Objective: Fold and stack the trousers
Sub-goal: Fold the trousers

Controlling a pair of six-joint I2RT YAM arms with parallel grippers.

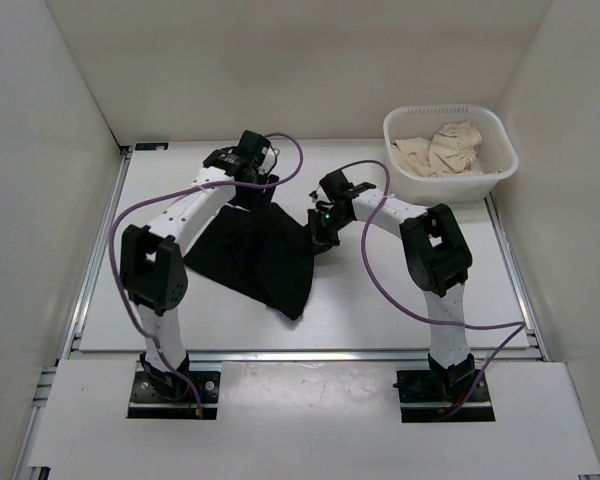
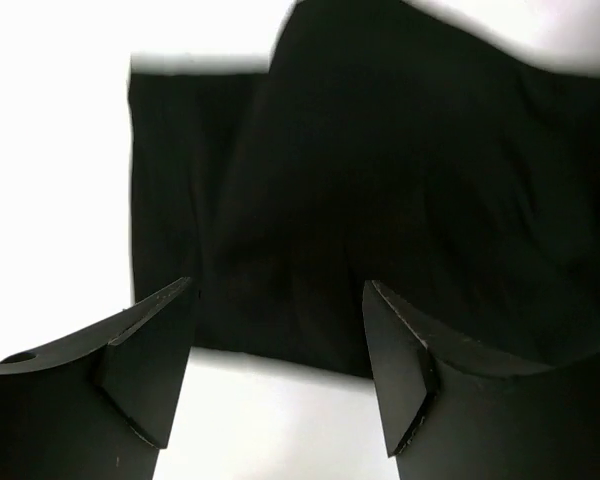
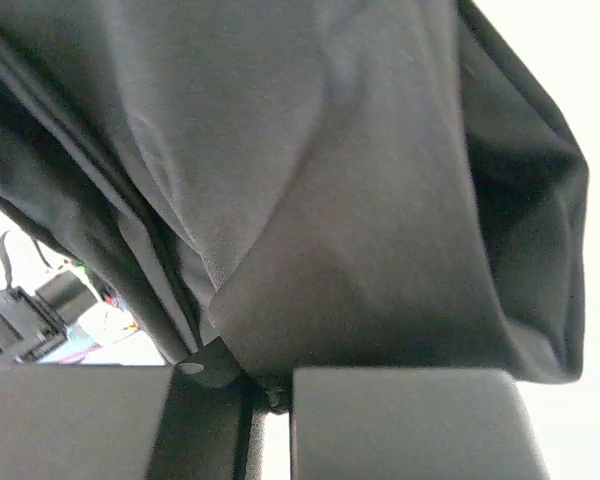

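On the white table (image 1: 380,310), soft black matte trousers (image 1: 255,255) lie bunched. The right gripper (image 3: 270,388) clamps their edge; the left gripper (image 2: 278,300) hangs spread above them.

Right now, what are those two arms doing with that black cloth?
A robot is folding black trousers lying on the table. The right pincer is shut on fabric at their right edge. The left pincer hovers open above their far end, holding nothing. A white basket of beige cloth sits far right.

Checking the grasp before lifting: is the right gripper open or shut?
Shut: the right gripper has its fingers nearly together, with the trousers pinched between them.
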